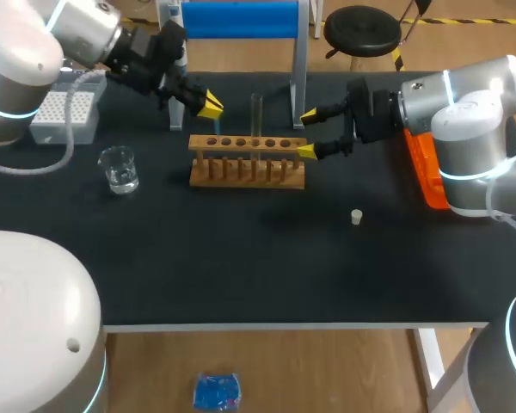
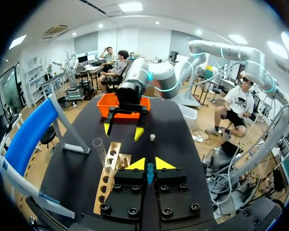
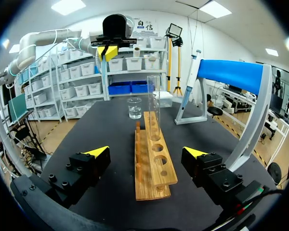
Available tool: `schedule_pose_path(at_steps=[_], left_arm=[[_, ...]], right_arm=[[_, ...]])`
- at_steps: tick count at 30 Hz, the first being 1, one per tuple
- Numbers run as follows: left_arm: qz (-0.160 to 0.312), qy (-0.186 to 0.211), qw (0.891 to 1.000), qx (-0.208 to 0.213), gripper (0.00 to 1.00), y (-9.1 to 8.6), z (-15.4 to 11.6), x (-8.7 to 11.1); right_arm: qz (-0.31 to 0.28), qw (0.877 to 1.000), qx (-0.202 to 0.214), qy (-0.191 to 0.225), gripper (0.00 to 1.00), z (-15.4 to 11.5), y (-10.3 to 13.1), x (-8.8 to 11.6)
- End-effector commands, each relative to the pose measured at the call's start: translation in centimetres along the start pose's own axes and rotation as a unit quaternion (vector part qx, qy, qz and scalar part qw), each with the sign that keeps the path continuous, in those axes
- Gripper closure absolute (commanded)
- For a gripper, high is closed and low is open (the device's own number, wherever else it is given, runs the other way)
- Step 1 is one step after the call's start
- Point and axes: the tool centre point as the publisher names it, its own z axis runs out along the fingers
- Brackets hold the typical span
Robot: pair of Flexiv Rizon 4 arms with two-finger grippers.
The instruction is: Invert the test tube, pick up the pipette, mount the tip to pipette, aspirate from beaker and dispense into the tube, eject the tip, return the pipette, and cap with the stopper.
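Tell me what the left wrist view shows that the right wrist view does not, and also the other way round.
Only the left wrist view shows the stopper and the orange bin. Only the right wrist view clearly shows the beaker and the pipette leaning on the blue stand. Both show the wooden rack, the test tube upright in it, the blue stand, the left gripper, and the right gripper with its fingers open.

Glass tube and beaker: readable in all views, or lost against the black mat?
Head view: test tube faint against the mat, beaker catches highlights. Right wrist view: both stand out clearly. Left wrist view: tube's rim shows, beaker not visible.
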Motion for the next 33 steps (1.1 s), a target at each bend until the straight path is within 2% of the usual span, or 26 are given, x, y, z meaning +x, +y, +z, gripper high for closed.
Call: schedule_pose_path(at_steps=[1, 11, 21, 33], left_arm=[[-0.004, -0.002, 1.000, -0.016, 1.00, -0.8, 0.0, 0.4], [-0.031, -0.049, 0.998, 0.004, 1.00, -1.3, 0.5, 1.4], [-0.036, -0.080, 0.996, -0.005, 1.00, -1.9, 0.7, 2.2], [-0.037, -0.081, 0.996, -0.007, 1.00, -1.9, 0.7, 2.3]], right_arm=[[0.000, 1.000, 0.000, -0.001, 0.00, -0.1, 0.0, 0.1], [0.000, 1.000, 0.000, -0.001, 0.00, -0.1, 0.0, 0.1], [0.000, 1.000, 0.000, -0.001, 0.00, -0.1, 0.0, 0.1], [0.000, 1.000, 0.000, -0.001, 0.00, -0.1, 0.0, 0.1]])
